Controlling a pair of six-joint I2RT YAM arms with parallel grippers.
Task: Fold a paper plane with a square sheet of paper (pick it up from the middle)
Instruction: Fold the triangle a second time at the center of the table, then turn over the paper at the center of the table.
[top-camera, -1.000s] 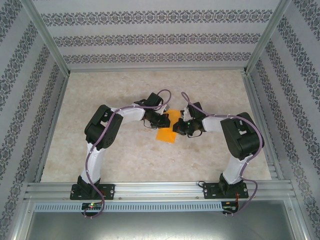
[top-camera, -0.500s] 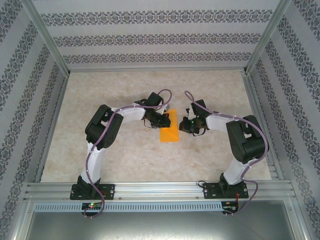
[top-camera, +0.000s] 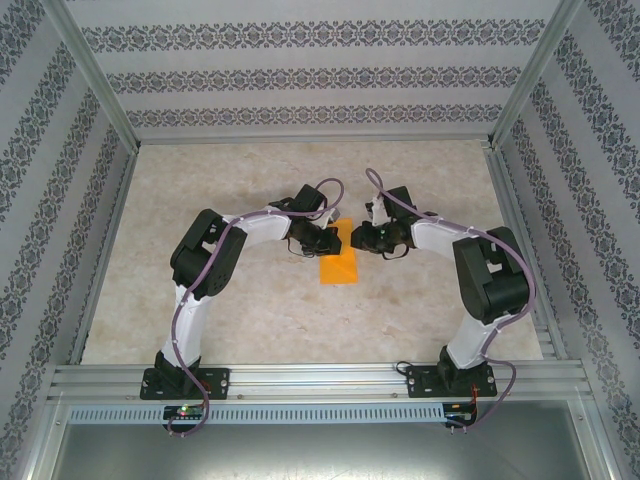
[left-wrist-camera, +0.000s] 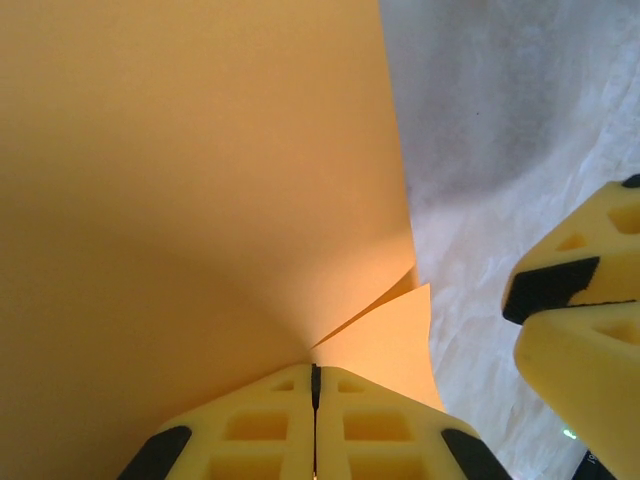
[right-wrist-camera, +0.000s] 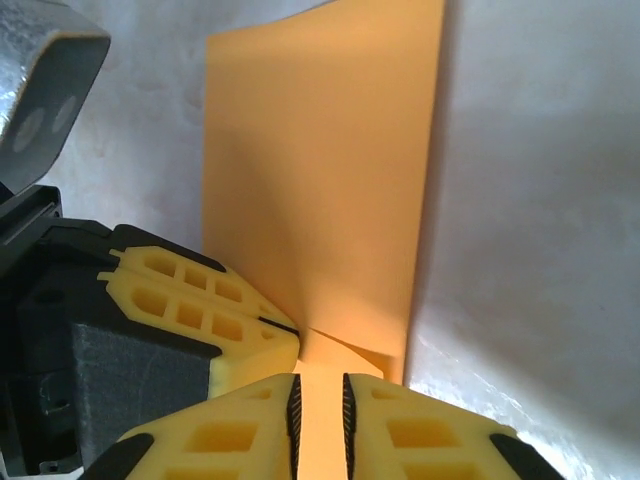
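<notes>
Item: square sheet of paper, pressed down under closed left end effector; right end effector narrowly parted. Align edges before pressing crease.

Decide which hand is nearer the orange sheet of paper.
Left. The left hand is shut and pressing down on the sheet; the right hand is close beside it, jaws slightly parted.

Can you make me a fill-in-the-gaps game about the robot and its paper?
The paper is coloured ___. The left gripper presses down on the ___. The robot has ___ arms.
Missing words: orange; paper; two.
</notes>
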